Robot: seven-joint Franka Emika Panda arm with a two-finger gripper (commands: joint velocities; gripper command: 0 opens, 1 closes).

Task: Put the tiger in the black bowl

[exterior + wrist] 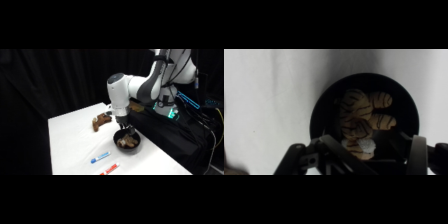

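Note:
The tiger (360,120), tan with dark stripes, lies on its side inside the black bowl (324,107). In the side view the bowl (135,148) stands near the table's right edge, and the tiger (127,142) shows in it as a brown lump. My gripper (124,129) hangs straight above the bowl, just over its rim. In the wrist view the gripper (360,152) is open, its two fingers spread to either side of the bowl, and nothing is held between them.
A darker brown toy animal (101,121) lies on the white table (70,140) behind and left of the bowl. A blue-and-white pen-like object (100,157) and a red one (110,169) lie near the front edge.

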